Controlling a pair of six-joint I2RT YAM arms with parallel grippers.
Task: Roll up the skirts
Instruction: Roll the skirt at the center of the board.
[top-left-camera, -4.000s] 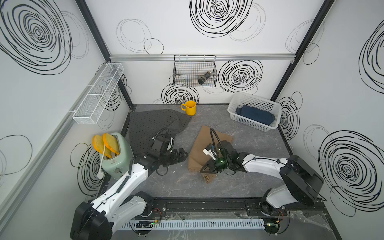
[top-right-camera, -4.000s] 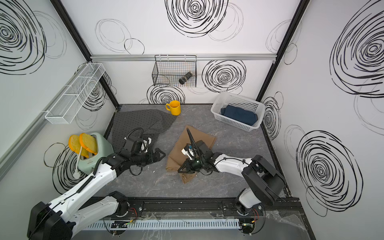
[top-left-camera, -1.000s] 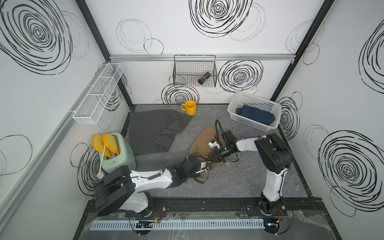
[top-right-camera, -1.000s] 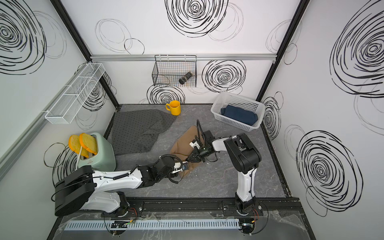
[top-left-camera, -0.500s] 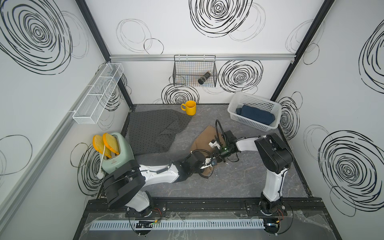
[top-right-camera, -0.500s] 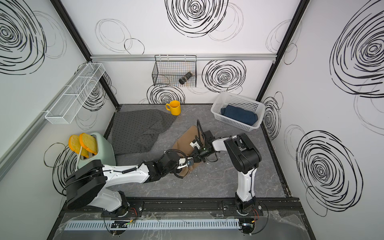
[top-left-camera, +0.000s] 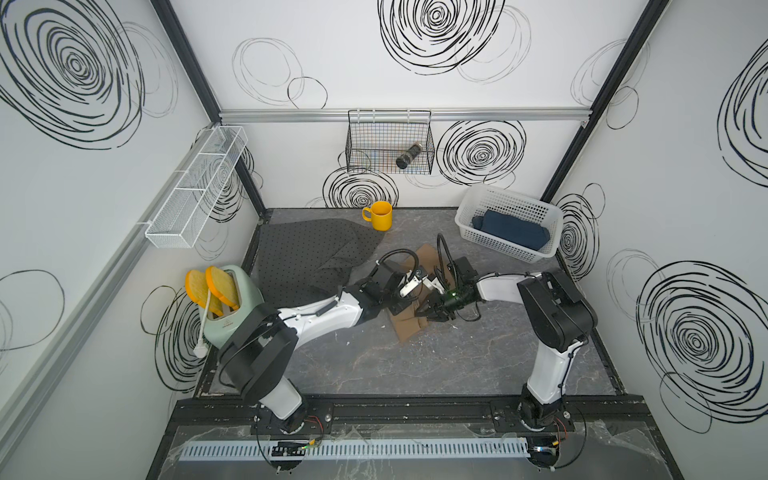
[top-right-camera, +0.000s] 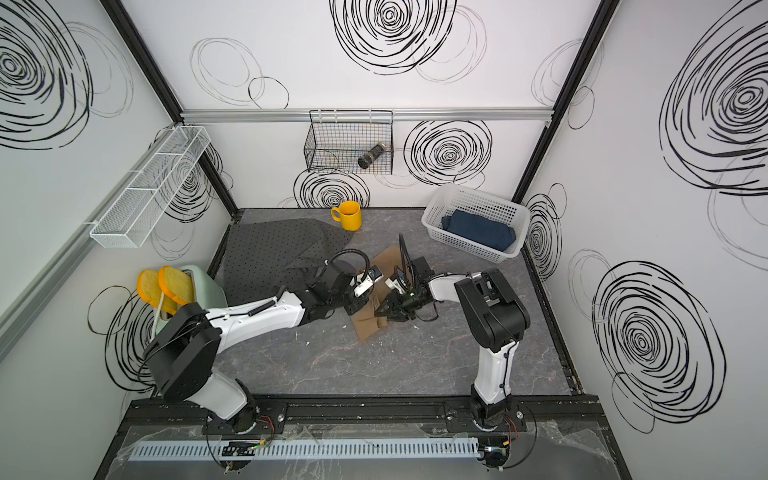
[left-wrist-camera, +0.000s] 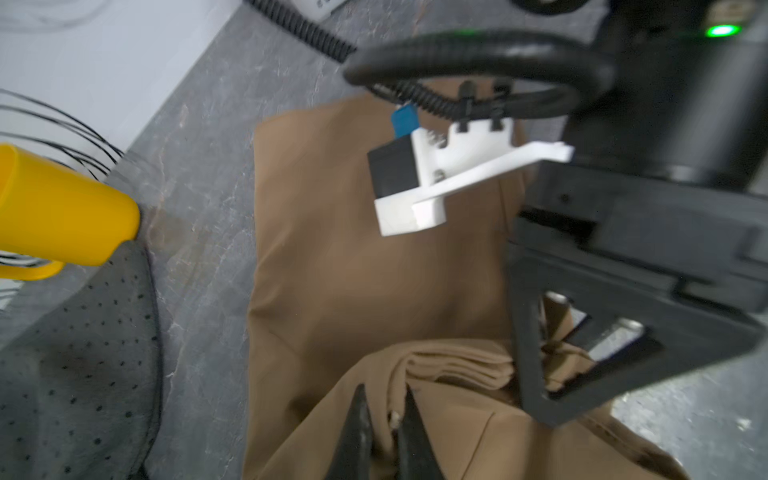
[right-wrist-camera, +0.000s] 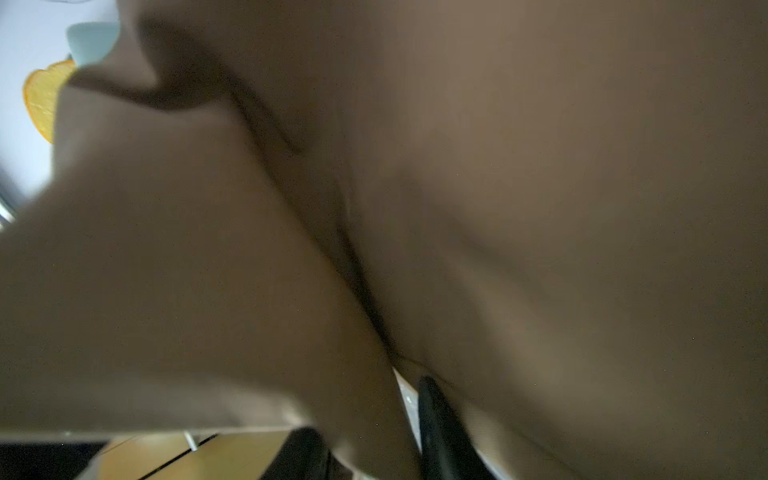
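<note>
On the grey marbled counter (top-left-camera: 415, 365) the tan-brown skirt (top-left-camera: 409, 329) is laid near the middle. Its near end is bunched into folded layers, as is seen in the left wrist view. The left pincer (left-wrist-camera: 385, 399) is set down on that bunched end, and its jaws are drawn together with a pinch of tan cloth clamped between them. The right pincer (top-left-camera: 430, 316) is placed just beside it on the same end of the skirt, reaching in from the right. Tan cloth is seen through its black frame in the left wrist view, and the right wrist view is almost filled by blurred tan cloth. Whether its jaws are apart or clamped on the cloth cannot be told.

At the counter's left edge a pale green toaster (top-left-camera: 232, 320) is stood, with two orange-yellow slices (top-left-camera: 212, 286) held in its slots. Farther back on the left the dark grey dotted skirt (top-left-camera: 299, 257) is spread out, and its near right part is crossed by the left arm in both top views. A yellow mug (top-left-camera: 380, 215) is stood upright just beside its far right corner. At the far right a white plastic basket (top-left-camera: 498, 246) is placed, and the dark blue denim skirt (top-left-camera: 511, 232) is held inside it. On the left wall a white wire shelf (top-left-camera: 195, 195) is fixed. On the back wall a black wire basket (top-left-camera: 374, 141) is hung, with a dark cylinder (top-left-camera: 409, 154) lying in it.
</note>
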